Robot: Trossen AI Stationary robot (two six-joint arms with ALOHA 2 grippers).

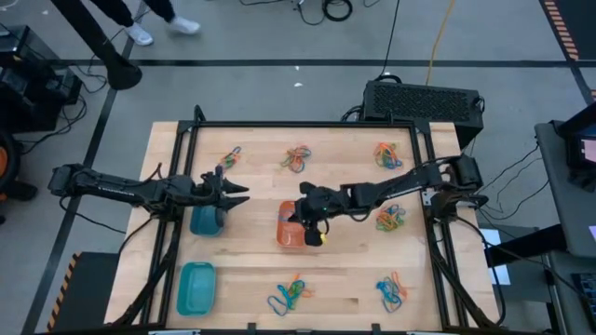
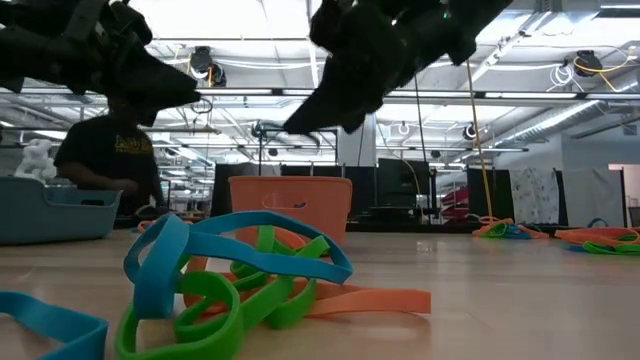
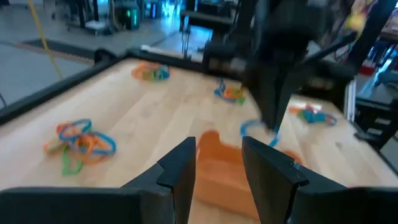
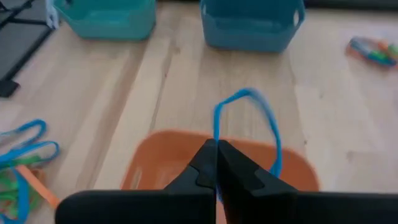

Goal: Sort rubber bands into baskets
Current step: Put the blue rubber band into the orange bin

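right tool (image 4: 217, 163) pinches a thin blue rubber loop (image 4: 249, 118) over the smooth orange basket (image 4: 161, 155); left tool (image 3: 217, 165) gapes empty.

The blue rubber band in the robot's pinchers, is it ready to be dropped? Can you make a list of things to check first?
1. Right gripper is shut on the blue rubber band: ok.
2. Band hangs free as a loop, not tangled with other bands: ok.
3. Colour match: the gripper hangs over the orange basket, but the band is blue: not ok. The blue basket and the teal basket stand farther off.
4. Whether the orange basket already holds bands: cannot tell.
5. Left gripper is open and empty near the blue basket, so it may crowd a drop there: not ok.
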